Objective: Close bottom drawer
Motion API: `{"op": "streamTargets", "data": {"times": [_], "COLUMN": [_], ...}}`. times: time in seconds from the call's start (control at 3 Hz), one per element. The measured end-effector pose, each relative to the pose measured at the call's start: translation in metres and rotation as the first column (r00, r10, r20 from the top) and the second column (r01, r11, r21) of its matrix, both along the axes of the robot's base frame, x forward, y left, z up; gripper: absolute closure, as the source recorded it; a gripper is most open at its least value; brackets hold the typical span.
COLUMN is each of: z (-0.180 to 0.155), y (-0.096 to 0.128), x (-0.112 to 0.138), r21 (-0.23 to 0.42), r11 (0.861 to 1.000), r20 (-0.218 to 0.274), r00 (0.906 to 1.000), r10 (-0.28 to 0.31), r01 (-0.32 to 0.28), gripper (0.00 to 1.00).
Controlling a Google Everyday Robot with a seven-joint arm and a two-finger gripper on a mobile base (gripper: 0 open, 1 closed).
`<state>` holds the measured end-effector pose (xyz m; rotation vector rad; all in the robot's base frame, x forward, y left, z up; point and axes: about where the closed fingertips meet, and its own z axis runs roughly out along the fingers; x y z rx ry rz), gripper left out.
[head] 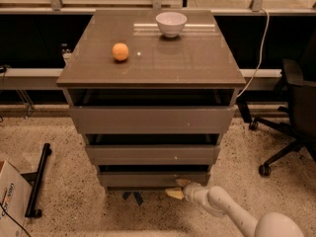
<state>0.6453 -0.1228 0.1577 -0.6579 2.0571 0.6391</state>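
The bottom drawer [148, 178] is the lowest, narrowest front of three taupe drawers in the cabinet. It stands slightly out, with a dark gap above its front. My gripper [177, 188] is at the drawer front's lower right part, its tan fingertips [174, 193] against or just in front of the panel. The white arm [224, 209] reaches in from the lower right.
An orange ball [120, 52] and a white bowl [171, 23] sit on the cabinet top [187, 58]. The middle drawer [153, 154] and top drawer [150, 119] also stand out. An office chair [291, 117] is at right; a black stand [38, 179] and a cardboard box [9, 196] at left.
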Motion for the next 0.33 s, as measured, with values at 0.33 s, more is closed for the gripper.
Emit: {"op": "streamTargets", "data": {"times": [0.33], "z": [-0.0002], "y": [0.0013], "x": [-0.0024], "r21": [0.001], "r11": [1.000], "r20": [0.000], "r00": [1.0000], "r10": [0.001], "r01": [-0.001], "gripper": [0.00]}}
